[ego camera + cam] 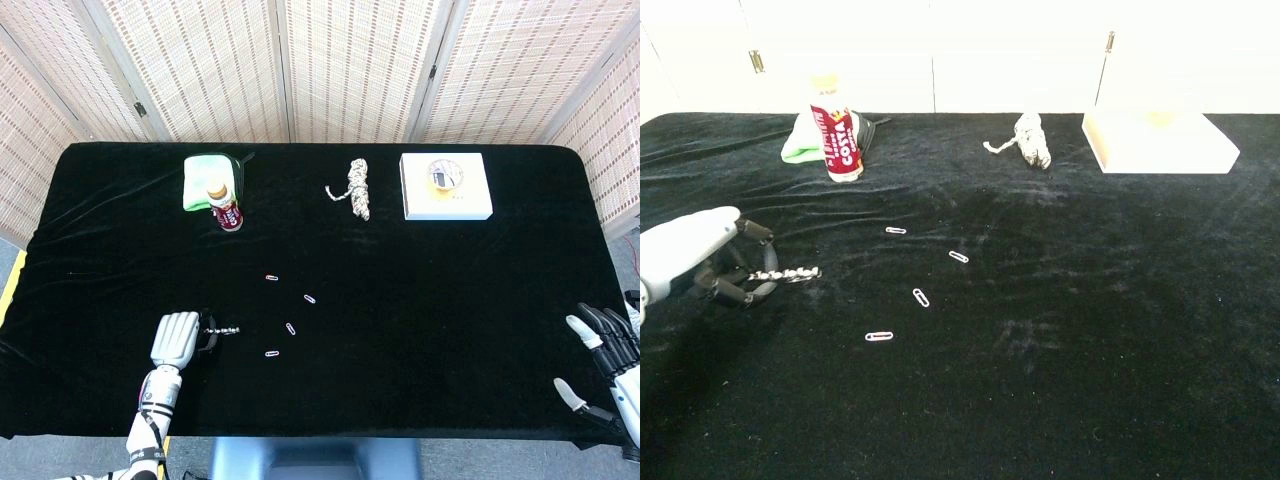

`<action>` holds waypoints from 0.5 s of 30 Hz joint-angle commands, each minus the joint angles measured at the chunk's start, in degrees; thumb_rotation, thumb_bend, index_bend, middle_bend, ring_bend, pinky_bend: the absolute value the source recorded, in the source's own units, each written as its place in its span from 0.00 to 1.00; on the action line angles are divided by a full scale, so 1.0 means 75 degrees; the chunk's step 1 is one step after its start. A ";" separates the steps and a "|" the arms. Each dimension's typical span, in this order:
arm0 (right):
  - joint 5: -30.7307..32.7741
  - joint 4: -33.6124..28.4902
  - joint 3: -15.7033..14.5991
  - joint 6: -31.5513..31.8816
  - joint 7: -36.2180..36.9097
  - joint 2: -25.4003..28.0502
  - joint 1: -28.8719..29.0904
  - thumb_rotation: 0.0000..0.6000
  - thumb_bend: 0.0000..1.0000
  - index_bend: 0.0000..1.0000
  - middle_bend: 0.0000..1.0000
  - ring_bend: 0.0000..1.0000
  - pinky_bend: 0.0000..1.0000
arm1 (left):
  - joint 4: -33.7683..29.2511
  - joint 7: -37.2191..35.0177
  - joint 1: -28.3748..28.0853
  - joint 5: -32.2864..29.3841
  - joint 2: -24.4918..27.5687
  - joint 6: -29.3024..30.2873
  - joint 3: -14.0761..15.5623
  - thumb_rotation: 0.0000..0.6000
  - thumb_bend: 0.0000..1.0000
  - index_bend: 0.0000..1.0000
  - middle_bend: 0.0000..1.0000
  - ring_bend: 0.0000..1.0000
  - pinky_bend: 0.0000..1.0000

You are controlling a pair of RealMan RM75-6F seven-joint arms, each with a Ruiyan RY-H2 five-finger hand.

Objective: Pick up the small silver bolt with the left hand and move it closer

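My left hand [176, 337] [695, 262] is over the near left part of the black table, fingers curled in. It pinches the small silver bolt [224, 330] [786, 273] by one end, and the threaded shaft sticks out to the right just above the cloth. My right hand [606, 352] hangs off the table's near right corner with its fingers spread and nothing in it; the chest view does not show it.
Several paperclips [290, 328] [921, 297] lie scattered right of the bolt. At the back stand a red-labelled bottle [225, 208] [837, 132] beside a green cloth [205, 170], a coil of rope [356, 188] and a white box [445, 186].
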 commanded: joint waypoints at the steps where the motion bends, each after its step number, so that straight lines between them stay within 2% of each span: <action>1: -0.0104 0.0107 -0.0029 0.0141 0.0129 0.0002 -0.0037 1.00 0.33 0.00 0.00 0.00 0.00 | -0.0088 0.0171 0.0139 0.0094 -0.0156 0.0162 0.0164 1.00 0.60 0.83 1.00 1.00 1.00; 6: -0.0177 0.0293 -0.0044 0.0356 0.0342 -0.0012 -0.0088 1.00 0.33 0.00 0.00 0.00 0.00 | -0.0025 0.0415 0.0190 0.0149 -0.0513 0.0191 0.0275 1.00 0.60 0.83 1.00 1.00 1.00; 15: -0.0255 0.0621 -0.0063 0.0828 0.0664 -0.0092 -0.0256 1.00 0.33 0.00 0.00 0.00 0.00 | 0.0355 0.0860 0.0032 0.0057 -0.1136 -0.0092 0.0186 1.00 0.61 0.83 1.00 1.00 1.00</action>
